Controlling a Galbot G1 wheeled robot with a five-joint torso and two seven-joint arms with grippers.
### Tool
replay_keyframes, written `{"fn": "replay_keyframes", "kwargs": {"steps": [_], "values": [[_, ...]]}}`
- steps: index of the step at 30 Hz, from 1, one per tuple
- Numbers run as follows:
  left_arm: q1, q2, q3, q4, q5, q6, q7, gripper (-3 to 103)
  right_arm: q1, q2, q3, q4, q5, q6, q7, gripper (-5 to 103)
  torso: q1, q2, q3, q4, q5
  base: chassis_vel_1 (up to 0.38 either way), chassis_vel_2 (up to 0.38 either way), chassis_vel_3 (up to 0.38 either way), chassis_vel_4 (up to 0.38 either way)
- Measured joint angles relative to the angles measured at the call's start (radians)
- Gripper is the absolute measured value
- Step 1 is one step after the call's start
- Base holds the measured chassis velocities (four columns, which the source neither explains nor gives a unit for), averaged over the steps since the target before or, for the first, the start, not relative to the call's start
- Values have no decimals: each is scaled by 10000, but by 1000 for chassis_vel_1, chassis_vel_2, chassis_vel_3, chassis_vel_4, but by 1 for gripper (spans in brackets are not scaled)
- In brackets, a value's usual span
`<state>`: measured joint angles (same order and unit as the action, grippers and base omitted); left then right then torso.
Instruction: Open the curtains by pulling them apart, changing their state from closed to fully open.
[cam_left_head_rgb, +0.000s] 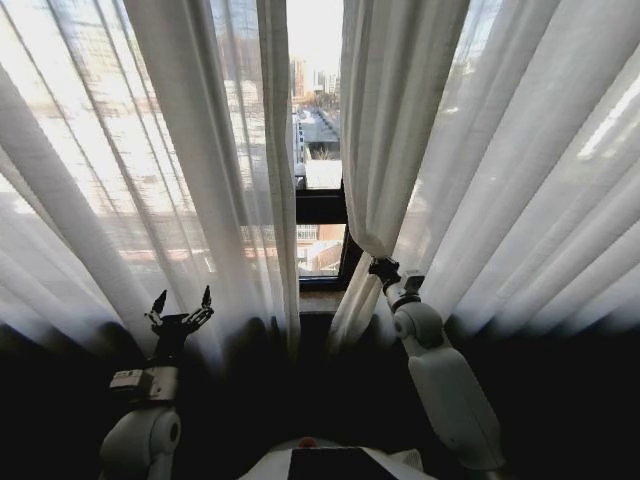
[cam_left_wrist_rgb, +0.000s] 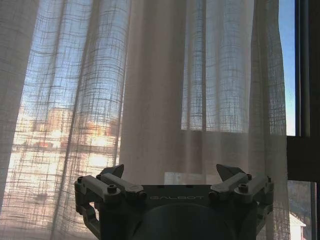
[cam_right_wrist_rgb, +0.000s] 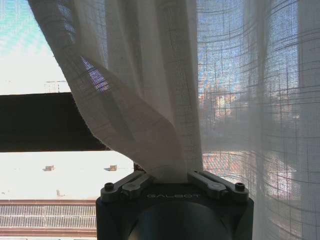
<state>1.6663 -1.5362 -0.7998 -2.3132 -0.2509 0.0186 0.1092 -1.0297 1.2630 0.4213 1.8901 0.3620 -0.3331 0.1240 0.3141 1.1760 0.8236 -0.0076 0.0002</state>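
Two sheer white curtains hang before the window with a narrow gap between them in the middle. The left curtain (cam_left_head_rgb: 200, 170) hangs straight, and my left gripper (cam_left_head_rgb: 181, 302) stands open in front of its lower part, fingers apart with no fabric between them; the same gripper (cam_left_wrist_rgb: 170, 172) faces the pleats in the left wrist view. The right curtain (cam_left_head_rgb: 400, 130) is bunched at its inner edge, where my right gripper (cam_left_head_rgb: 383, 268) is shut on the fabric. In the right wrist view the gathered curtain fold (cam_right_wrist_rgb: 165, 145) runs down into that gripper (cam_right_wrist_rgb: 170, 179).
A black window frame bar (cam_left_head_rgb: 320, 205) crosses the gap, with a wooden sill (cam_left_head_rgb: 320, 297) below it and city buildings outside. Below the curtains the room is dark. My body's top (cam_left_head_rgb: 330, 460) shows at the bottom edge.
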Motion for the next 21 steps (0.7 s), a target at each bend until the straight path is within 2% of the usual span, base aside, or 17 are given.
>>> {"fn": "replay_keyframes", "kwargs": {"steps": [21], "values": [[169,-132,24,-154,141,-11,228,100,-162,-85,771,-69,121,83,-213,0,0,0,0,0,0,-197,-200,200,194]]}}
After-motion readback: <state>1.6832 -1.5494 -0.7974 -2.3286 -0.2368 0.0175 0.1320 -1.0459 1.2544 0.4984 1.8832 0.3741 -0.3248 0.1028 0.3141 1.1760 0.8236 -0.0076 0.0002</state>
